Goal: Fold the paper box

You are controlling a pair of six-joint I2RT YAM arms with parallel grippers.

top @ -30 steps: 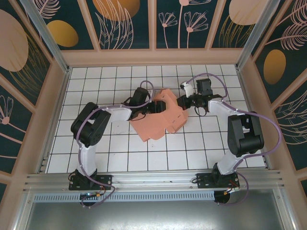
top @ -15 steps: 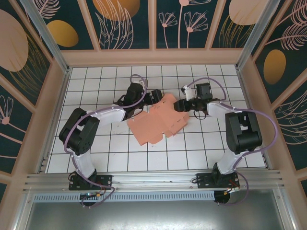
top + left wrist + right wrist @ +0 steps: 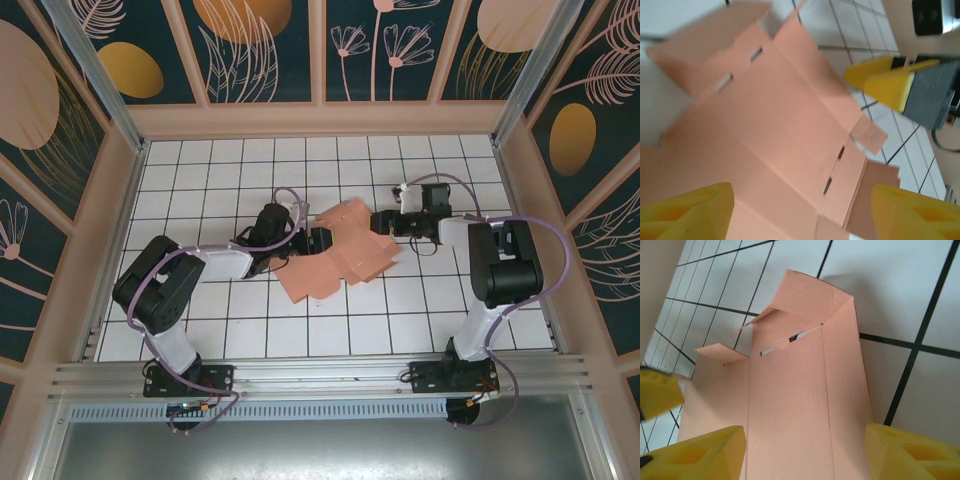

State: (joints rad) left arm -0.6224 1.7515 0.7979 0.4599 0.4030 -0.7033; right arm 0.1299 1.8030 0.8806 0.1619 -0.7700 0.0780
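Paper box (image 3: 335,252) mid-desk (image 3: 200,170), btw my two claws, mostly flat sheet. Few end flaps lifted a bit, tabs not in slots, no walls up. Left claw (image 3: 316,240) + right claw (image 3: 384,222) both spread, gripping nothing. Early stage imo, most folding left.

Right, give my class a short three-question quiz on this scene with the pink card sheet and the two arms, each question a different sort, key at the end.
1. True or false: the salmon-pink die-cut card sheet is already a closed box.
2. Where does the sheet lie? A: mid-table, the left gripper and right gripper at opposite sides. B: against the back wall. C: lifted clear of the white tiled table.
3. Fill in: both grippers' finger pads are ____.
Key: 1 false, it lies open with some flaps raised. 2 A. 3 yellow.
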